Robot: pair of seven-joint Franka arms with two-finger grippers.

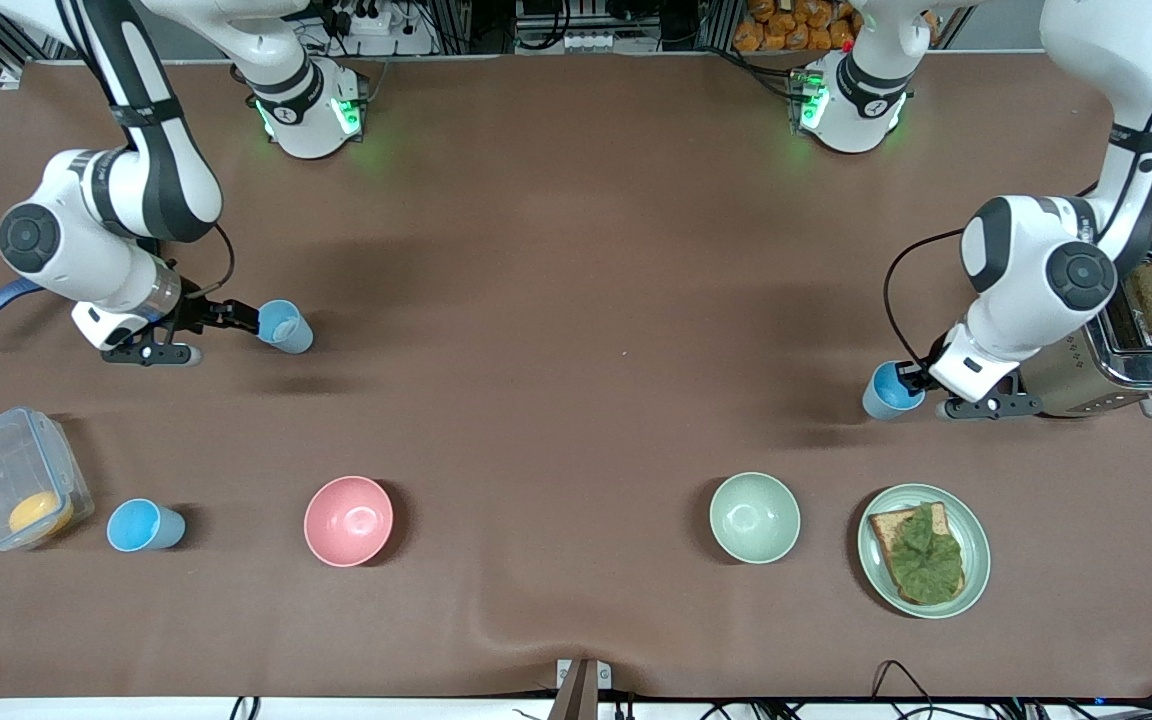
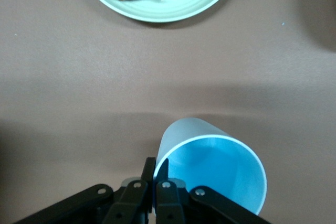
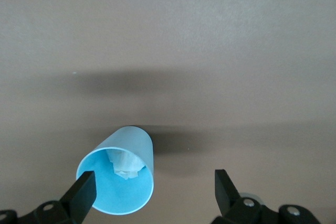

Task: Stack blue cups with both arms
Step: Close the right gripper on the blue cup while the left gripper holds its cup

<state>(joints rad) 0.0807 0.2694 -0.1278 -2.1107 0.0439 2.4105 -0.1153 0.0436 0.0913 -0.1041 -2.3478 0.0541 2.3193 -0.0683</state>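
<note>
The left tool point(image 2: 156, 167) was clenched on the rim of a blue cup point(image 2: 212, 174), 1 finger inside the wall and 1 outside. That cup point(image 1: 891, 390) sat well in from the bench edge on the left arm's side, just beside the toaster point(image 1: 1126, 345) and farther from the front camera than the green plate point(image 1: 971, 585) with its leaf-topped toast point(image 1: 921, 555).

The right tool point(image 3: 153, 182) was released, its 2 fingers point(image 3: 84, 190) spread wide, with 1 of them at the rim of a second blue cup point(image 3: 123, 174). This upright cup point(image 1: 285, 326) had something white crumpled inside; whether it touched the bench could not be told. It was well in from the bench edge on the right arm's side.

A third blue cup point(image 1: 144, 525) stood toward the front corner at the right arm's end, between a clear container point(image 1: 11, 475) and the pink bowl point(image 1: 348, 520). The pale green bowl point(image 1: 754, 517) stood beside the plate.
</note>
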